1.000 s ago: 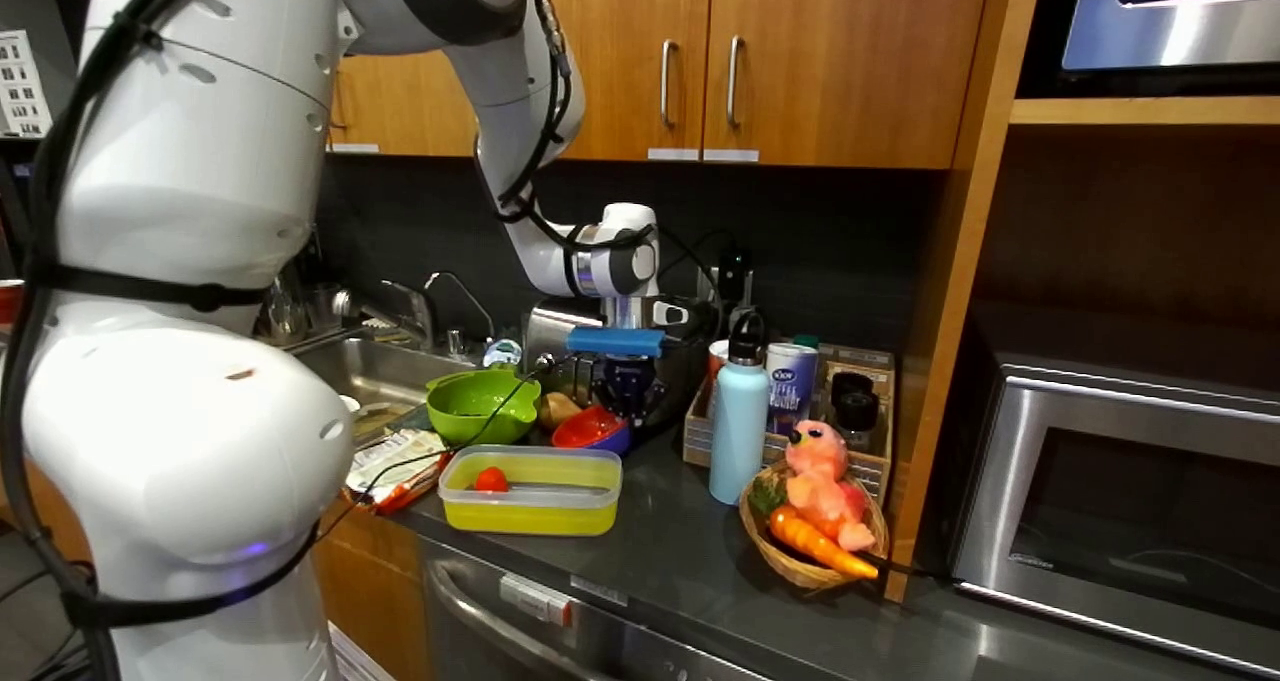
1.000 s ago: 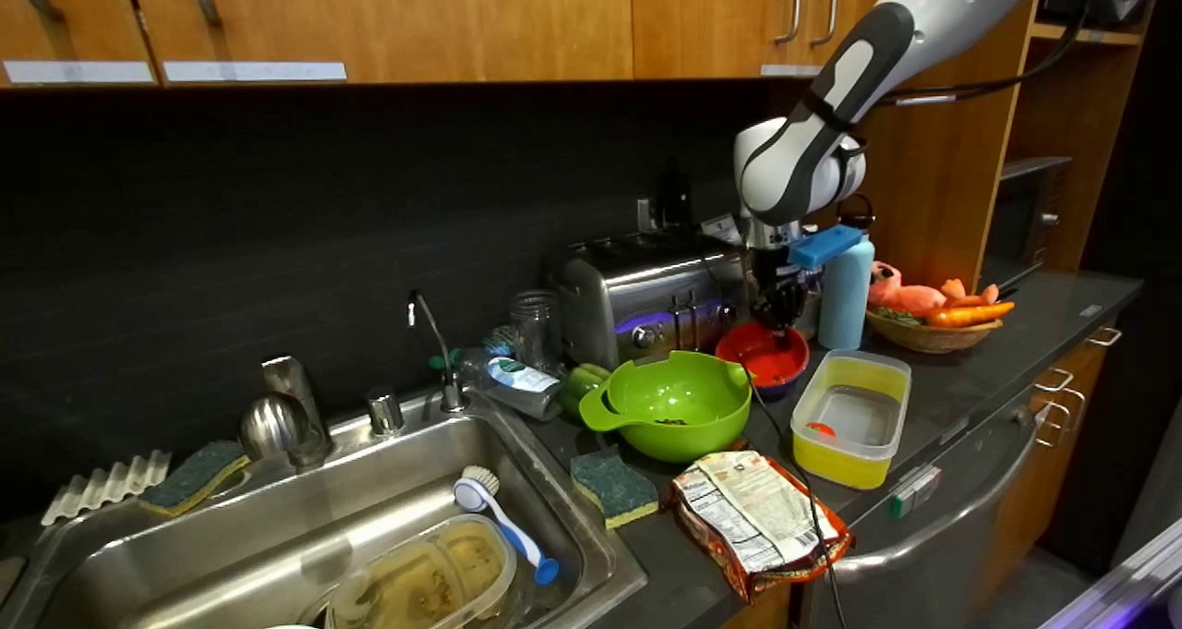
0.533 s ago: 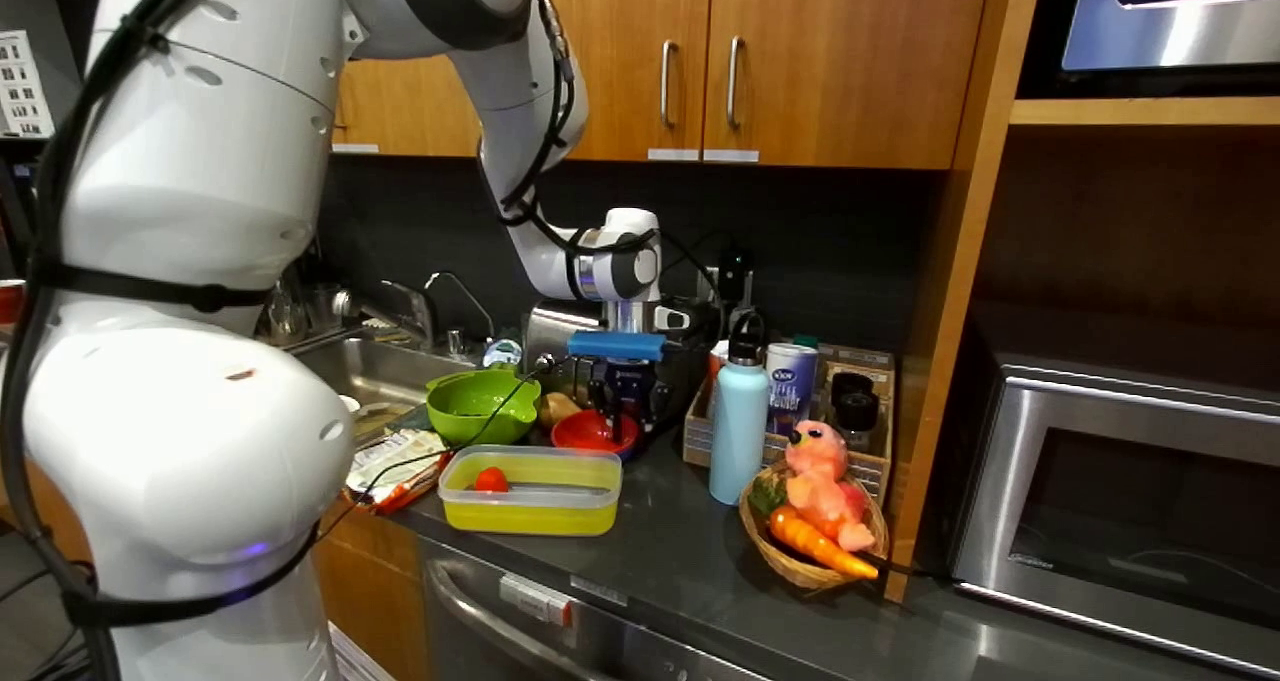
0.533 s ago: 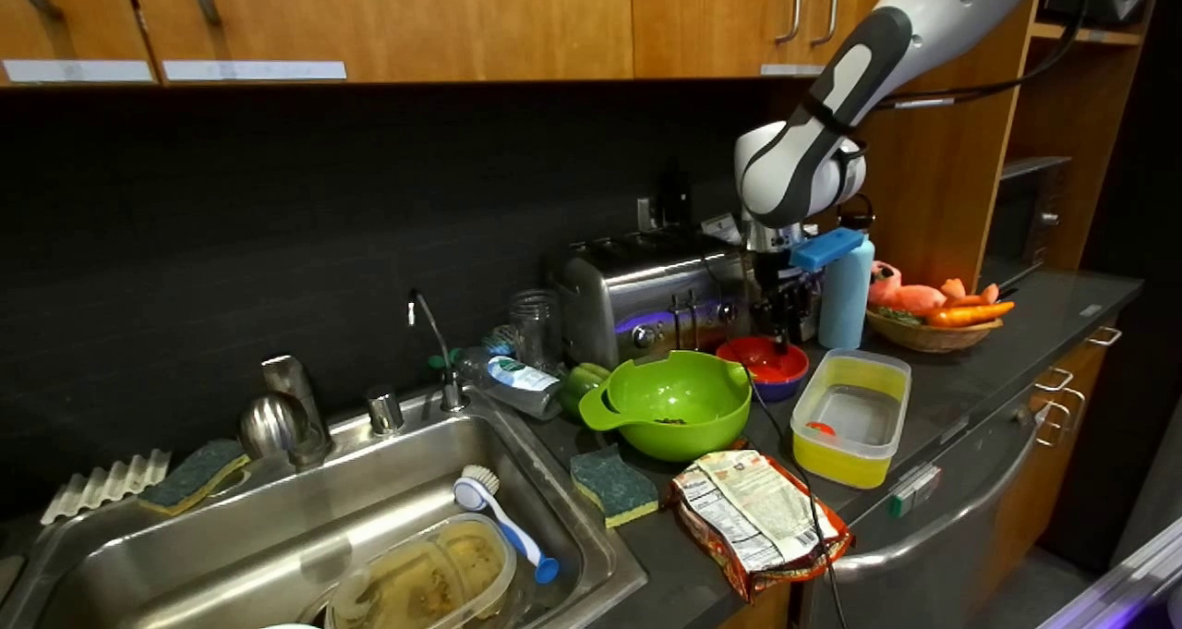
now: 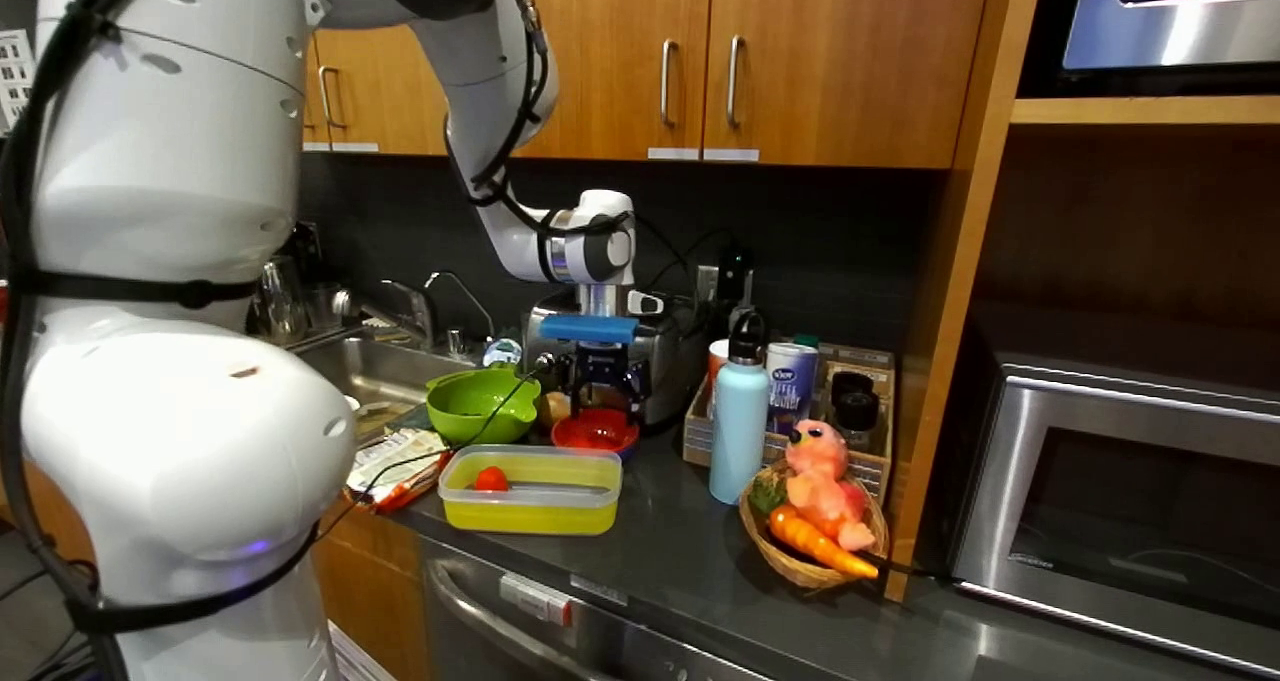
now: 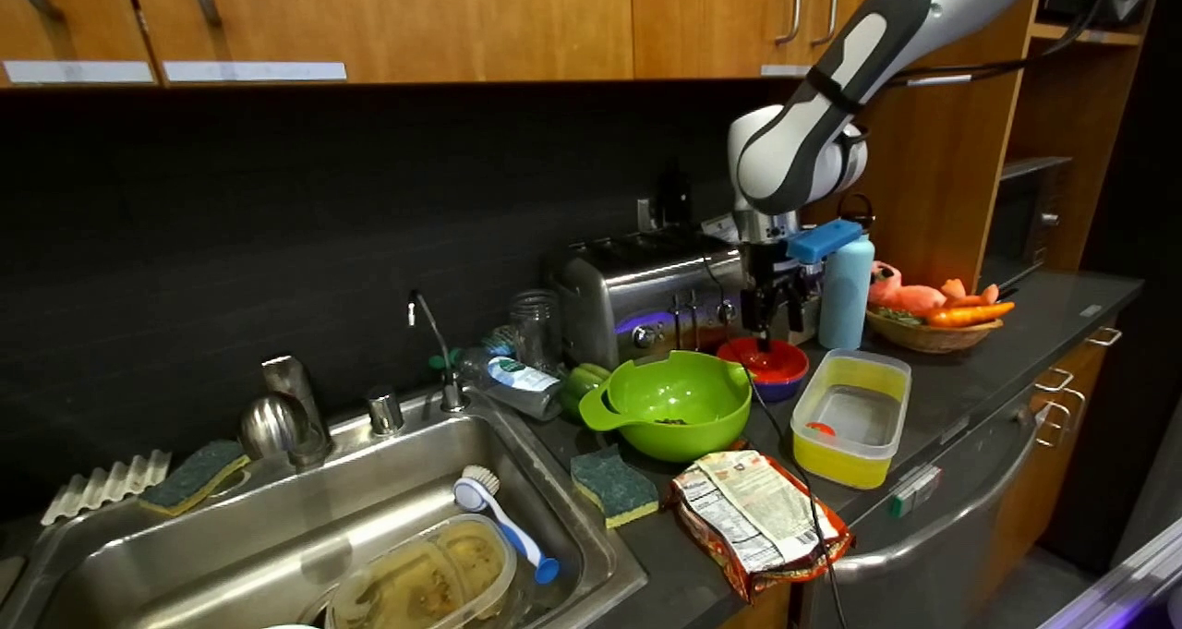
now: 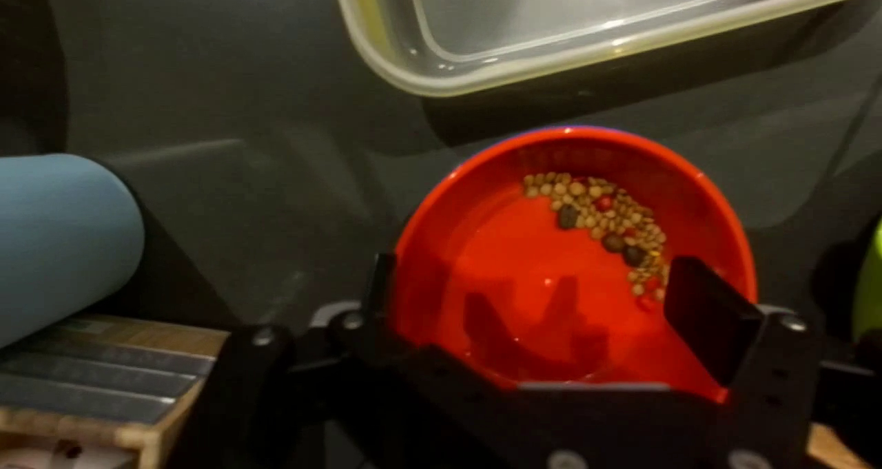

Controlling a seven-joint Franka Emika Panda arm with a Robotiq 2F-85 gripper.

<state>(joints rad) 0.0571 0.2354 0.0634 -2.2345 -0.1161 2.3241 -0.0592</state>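
My gripper (image 7: 537, 276) stands open over the red bowl (image 7: 489, 248), its two black fingers spread wide with nothing held between them. Inside the bowl, a curved heap of small tan grains (image 7: 620, 221) with a few dark and red pieces lies along one side. In an exterior view the gripper (image 5: 606, 409) hangs above the bowl (image 5: 597, 431), which rests level and has a blue-purple outside. One fingertip overlaps the bowl (image 6: 774, 363) below the gripper (image 6: 778, 332) in an exterior view; whether it touches cannot be told.
A yellow plastic container (image 5: 530, 516) with a small red item stands before the bowl. A green bowl (image 6: 679, 435) and a toaster (image 6: 637, 287) stand close by. Also near are a light-blue bottle (image 5: 738, 431), a slatted wooden box (image 7: 103, 372) and a basket (image 5: 800, 569). A black cable (image 6: 814, 500) hangs across the counter.
A second ago my fingers were shut on the tilted bowl's rim. They have since spread apart, the bowl has settled level, and the gripper has risen slightly and shifted sideways over it.
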